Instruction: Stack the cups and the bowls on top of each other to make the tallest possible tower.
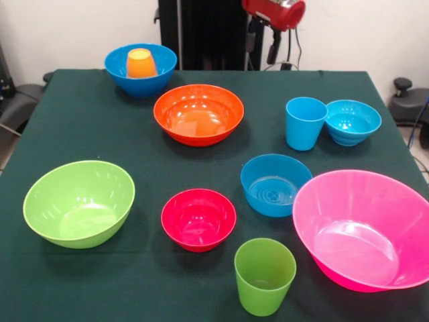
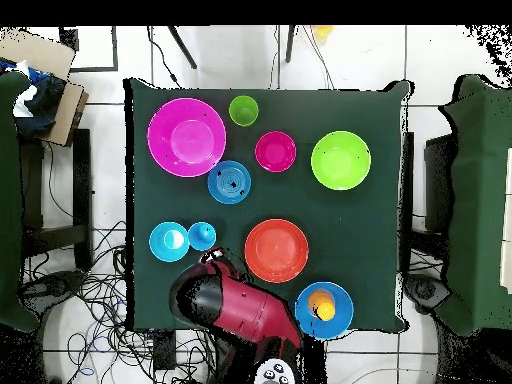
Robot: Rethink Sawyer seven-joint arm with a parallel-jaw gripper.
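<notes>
Only from overhead, arm (image 2: 235, 305) beside light blue cup (image 2: 201, 235).

Orange cup (image 2: 322, 305) inside blue bowl (image 2: 340, 322), red arm (image 2: 240, 305) beside

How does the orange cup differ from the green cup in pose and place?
The orange cup stands upside down, its closed base on top; the green cup stands upright with its mouth open upward. The orange cup sits inside the large blue bowl at the table's edge by the robot; the green cup stands alone on the green cloth, at the opposite edge, near the pink bowl. Both are glossy tapered cups.
</notes>
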